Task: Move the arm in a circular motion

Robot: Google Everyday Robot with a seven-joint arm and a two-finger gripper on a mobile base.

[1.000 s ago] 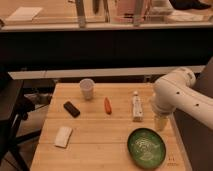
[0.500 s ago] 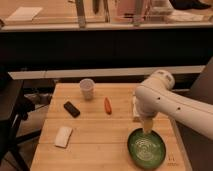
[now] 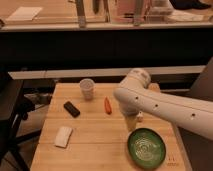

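Swung toward the carrot point(image 3: 107, 105), the heavy, stiff arm point(image 3: 165, 106) needs no grabbing; its gripper point(image 3: 131, 123) hangs just behind the bowl point(image 3: 146, 161), open or shut I cannot tell.

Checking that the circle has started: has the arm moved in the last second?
Yes. The arm swung left toward the carrot; its gripper now hangs by the green bowl's far left rim.

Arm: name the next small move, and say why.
Probably arc the gripper toward the table's near edge, left of the bowl. The arm has swept left over the last second, and the gripper now hangs between the carrot and the bowl; curving nearer would continue the circle.
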